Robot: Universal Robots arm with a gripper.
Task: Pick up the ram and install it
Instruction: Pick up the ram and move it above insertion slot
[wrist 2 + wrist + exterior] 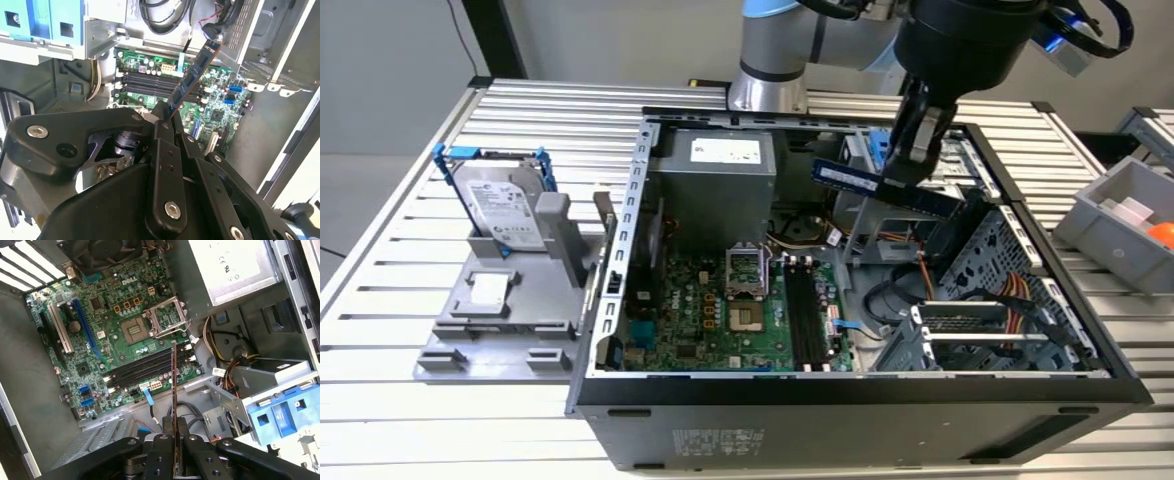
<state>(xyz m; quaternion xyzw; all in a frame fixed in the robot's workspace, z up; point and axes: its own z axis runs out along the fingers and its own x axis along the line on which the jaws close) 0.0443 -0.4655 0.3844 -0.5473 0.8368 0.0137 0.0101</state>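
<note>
The ram [887,188], a long, thin blue circuit-board stick with dark chips, is clamped between the narrow black fingers of the gripper [907,176]. It is held in the air, tilted, over the open black-and-grey metal computer case [854,420]. It is clear of the green motherboard [720,310] and touches no part of the case.

In both wrist views the ram [192,75] [173,390] projects from the gripper [167,117] [174,440] toward the board. The fingers are closed flat on its two faces. The long black memory slots [140,370] lie below and beyond its free end.

The case lies on its side on a slatted metal table [400,420]. It contains:
- the motherboard with a silver-framed processor socket [145,325];
- a grey box-shaped power supply [714,175];
- bundled cables;
- a blue plastic drive-bay latch [280,415].

The arm descends from the top of the exterior view, with its black wrist body above the case and its fingers pointing down.

The power supply carries a white printed label [724,151]. Toward the exterior view's left, a grey fixture [494,320] holds a silver hard drive in a blue frame [500,205], which also carries a label. Toward the exterior view's right stands a grey bin [1107,215] containing an orange item [1161,235].
</note>
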